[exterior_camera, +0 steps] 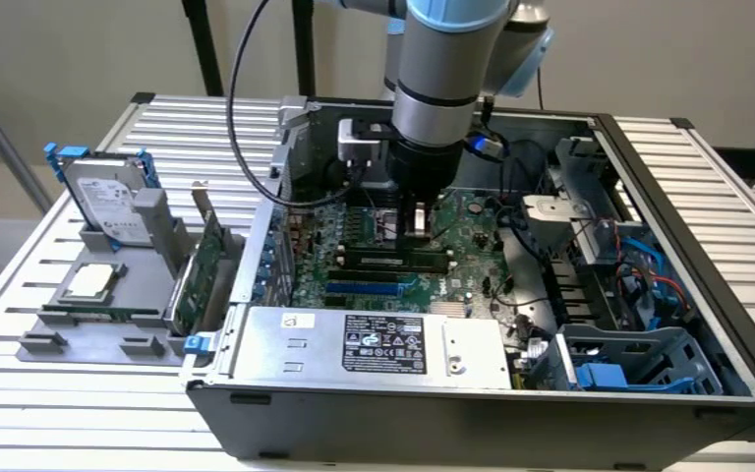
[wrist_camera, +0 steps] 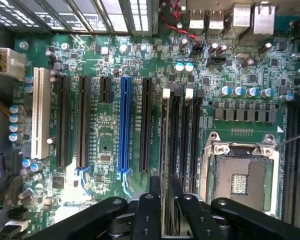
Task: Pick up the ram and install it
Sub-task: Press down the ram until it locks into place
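The arm is reaching down into the open case (exterior_camera: 692,324), which is lying on a slatted table (exterior_camera: 692,177). The gripper (exterior_camera: 416,224) is hanging just above the board (exterior_camera: 470,261), over the memory slots.

In the wrist view, the gripper (wrist_camera: 166,210) is holding its two fingers (wrist_camera: 149,212) open around the ram, not gripping the stick's thin edge. The ram is standing on edge, running lengthwise along a slot (wrist_camera: 176,145) beside the white-tipped latches (wrist_camera: 166,93). Whether the stick is touching the slot or sitting just above it cannot be told.

On the board in the wrist view, a blue slot (wrist_camera: 124,125) and a white slot (wrist_camera: 38,112) are lying parallel to the ram, with black slots between them. The empty socket (wrist_camera: 238,175) is sitting just beside the memory slots, its metal frame open.

In the exterior view, a grey tray (exterior_camera: 95,324) is sitting on the table to the exterior view's left of the case. It is holding an upright drive (exterior_camera: 105,202), a square silver chip (exterior_camera: 91,282) lying flat, and a green card (exterior_camera: 194,280) standing on edge near the case wall. The power unit (exterior_camera: 365,344) with its label is occupying the near corner of the case.
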`<state>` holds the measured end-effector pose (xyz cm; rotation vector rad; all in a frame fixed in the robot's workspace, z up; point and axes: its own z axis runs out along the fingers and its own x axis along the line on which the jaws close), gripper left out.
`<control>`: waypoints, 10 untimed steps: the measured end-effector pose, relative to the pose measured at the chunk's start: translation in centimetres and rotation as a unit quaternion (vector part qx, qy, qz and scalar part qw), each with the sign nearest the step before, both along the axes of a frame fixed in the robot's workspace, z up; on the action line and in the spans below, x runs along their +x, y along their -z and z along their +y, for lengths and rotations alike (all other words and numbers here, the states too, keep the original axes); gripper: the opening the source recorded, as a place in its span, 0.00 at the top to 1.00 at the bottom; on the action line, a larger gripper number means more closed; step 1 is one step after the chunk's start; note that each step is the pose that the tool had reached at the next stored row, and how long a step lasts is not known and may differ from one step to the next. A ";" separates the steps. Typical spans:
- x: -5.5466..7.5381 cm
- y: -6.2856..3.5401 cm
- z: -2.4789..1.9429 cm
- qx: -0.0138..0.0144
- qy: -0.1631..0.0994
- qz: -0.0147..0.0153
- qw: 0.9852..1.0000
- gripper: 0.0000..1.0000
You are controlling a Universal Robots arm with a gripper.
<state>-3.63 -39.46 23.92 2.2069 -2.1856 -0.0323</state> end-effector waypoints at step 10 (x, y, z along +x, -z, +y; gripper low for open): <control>0.0 -0.87 0.00 0.000 0.000 0.000 1.000 1.00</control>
